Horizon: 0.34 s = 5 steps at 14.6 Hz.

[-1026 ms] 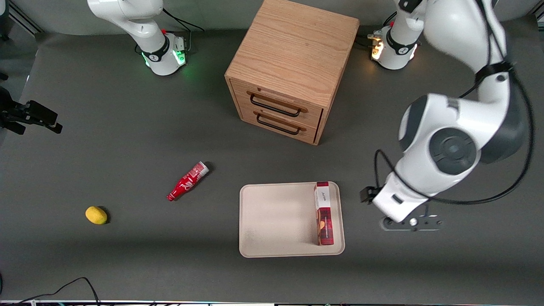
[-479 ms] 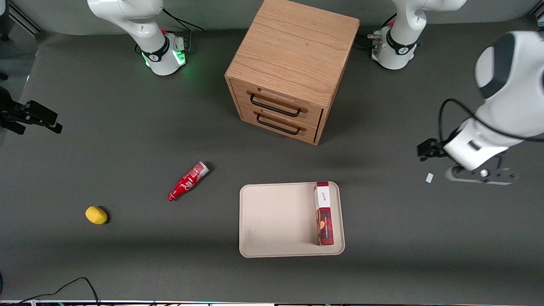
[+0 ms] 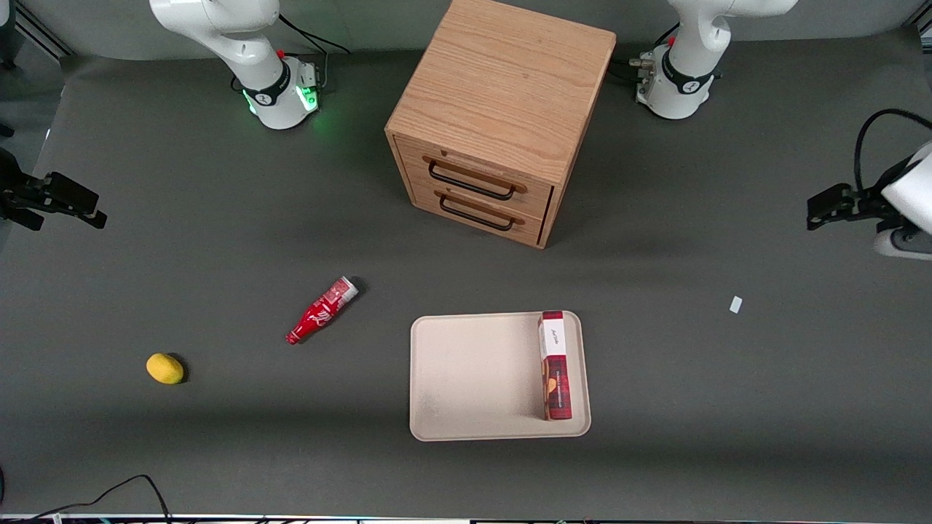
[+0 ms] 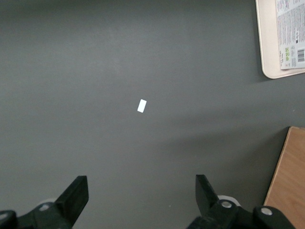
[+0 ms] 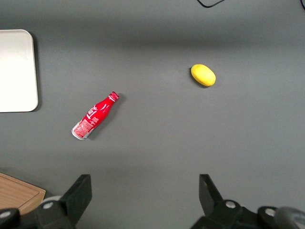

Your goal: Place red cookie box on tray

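The red cookie box (image 3: 555, 366), dark red plaid with a white panel, stands on its long edge on the cream-beige tray (image 3: 473, 378), along the tray's edge toward the working arm's end. Its printed side (image 4: 290, 33) and a tray corner (image 4: 267, 47) show in the left wrist view. My left gripper (image 3: 903, 240) is high at the working arm's end of the table, well away from the tray. In its wrist view the gripper (image 4: 139, 191) is open and empty over bare grey mat.
A wooden two-drawer cabinet (image 3: 502, 116) stands farther from the front camera than the tray. A red bottle (image 3: 321, 310) and a yellow lemon (image 3: 164, 368) lie toward the parked arm's end. A small white scrap (image 3: 736, 304) lies on the mat near my gripper.
My left arm has swung up and away from beside the tray toward the working arm's end of the table. The box and tray have not moved.
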{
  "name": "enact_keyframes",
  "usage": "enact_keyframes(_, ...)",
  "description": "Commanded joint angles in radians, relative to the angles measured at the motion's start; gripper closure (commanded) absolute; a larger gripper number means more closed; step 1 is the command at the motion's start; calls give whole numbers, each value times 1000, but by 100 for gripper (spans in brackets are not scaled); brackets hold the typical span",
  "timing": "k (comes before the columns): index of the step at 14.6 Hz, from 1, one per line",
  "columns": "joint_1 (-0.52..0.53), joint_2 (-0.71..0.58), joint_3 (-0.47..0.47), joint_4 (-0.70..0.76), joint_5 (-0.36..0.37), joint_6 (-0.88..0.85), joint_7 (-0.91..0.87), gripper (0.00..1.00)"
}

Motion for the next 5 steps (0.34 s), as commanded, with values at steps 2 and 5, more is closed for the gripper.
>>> enact_keyframes(2,64,2,-45,29,15,-29,43,0)
enact_keyframes(5,61,3,-45,35,14,-38,30,0)
